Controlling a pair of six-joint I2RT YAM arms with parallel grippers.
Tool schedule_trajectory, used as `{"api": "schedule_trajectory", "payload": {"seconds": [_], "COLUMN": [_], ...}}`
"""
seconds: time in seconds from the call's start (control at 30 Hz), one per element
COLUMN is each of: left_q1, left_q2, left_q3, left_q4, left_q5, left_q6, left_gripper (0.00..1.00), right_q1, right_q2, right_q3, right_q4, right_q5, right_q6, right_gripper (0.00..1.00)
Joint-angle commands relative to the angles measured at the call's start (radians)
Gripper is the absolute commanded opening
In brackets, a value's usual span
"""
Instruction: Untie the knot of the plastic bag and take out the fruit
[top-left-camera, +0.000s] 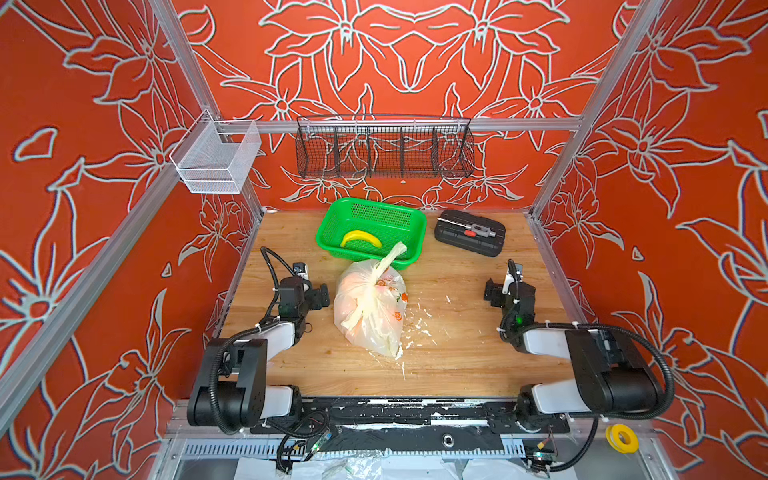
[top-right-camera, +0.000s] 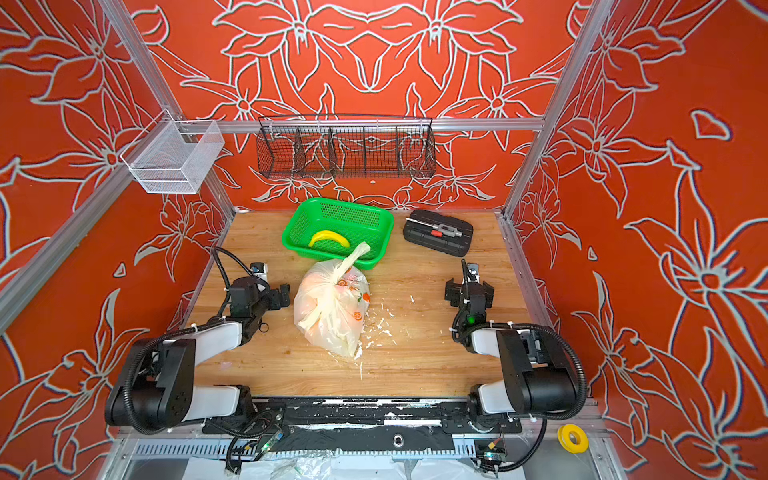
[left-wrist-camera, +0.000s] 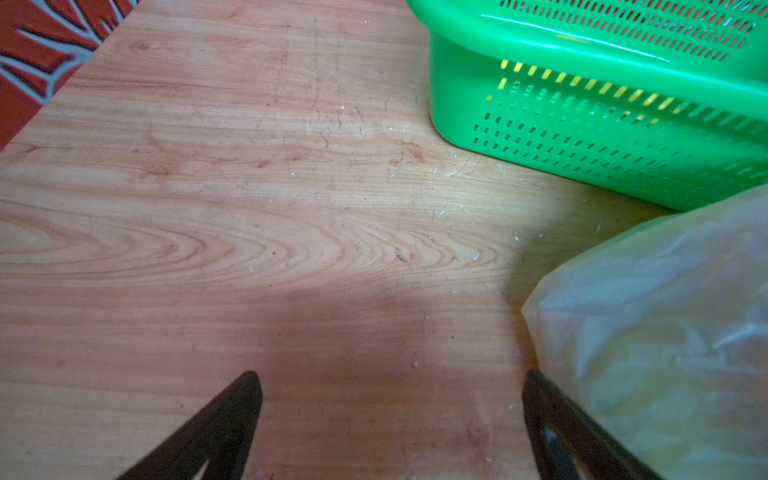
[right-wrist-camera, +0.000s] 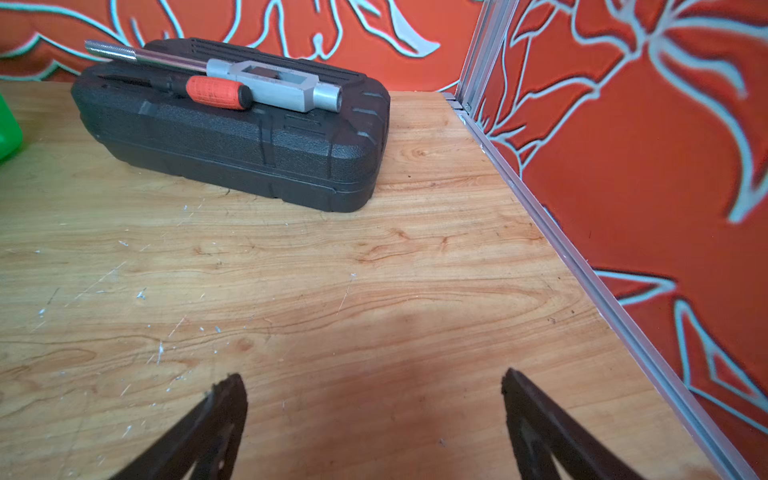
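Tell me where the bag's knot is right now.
In a top view the knot sits atop the bag in the middle of the table, its tail pointing at the green basket just behind.

Both top views: stereo pair mounted high at the front of the cell, looking down and fwd over the whole table (top-left-camera: 457, 357) to the back wall (top-left-camera: 386, 54); near-identical framing, slight sideways offset. Left wrist cam: low, close to the tabletop, looks out along the left gripper (left-wrist-camera: 390, 382), fingertips at frame edge. It shares w/ the top views a corner of the green basket (left-wrist-camera: 582, 137) and the side of the plastic bag (left-wrist-camera: 665, 332). Right wrist cam: equally low and close, along the right gripper (right-wrist-camera: 374, 382), facing the tool case (right-wrist-camera: 232, 137) and the cell's back corner. A sliver of basket is the wrist views' only overlap.
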Motion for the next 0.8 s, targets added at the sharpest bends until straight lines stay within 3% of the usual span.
{"api": "schedule_trajectory", "payload": {"seconds": [0.0, 0.57, 0.77], "left_q1": [0.002, 0.001, 0.002], "left_q2": [-0.009, -0.014, -0.069], "left_q3": [0.012, 0.008, -0.045], "left_q4": [0.016, 0.019, 0.062], "left_q5": [0.009, 0.007, -0.013], "left_q6": [0.003, 0.003, -0.008], "left_gripper": [0.97, 0.97, 0.97], "right_q1": [0.003, 0.003, 0.003], "right_q2": [-0.003, -0.007, -0.036], "right_q3": [0.01, 0.002, -0.06], "right_q4": [0.011, 0.02, 0.107], "right_q5": [0.017, 0.017, 0.021], "right_q6": [-0.002, 0.0, -0.001], "right_gripper": [0.97, 0.97, 0.97]}}
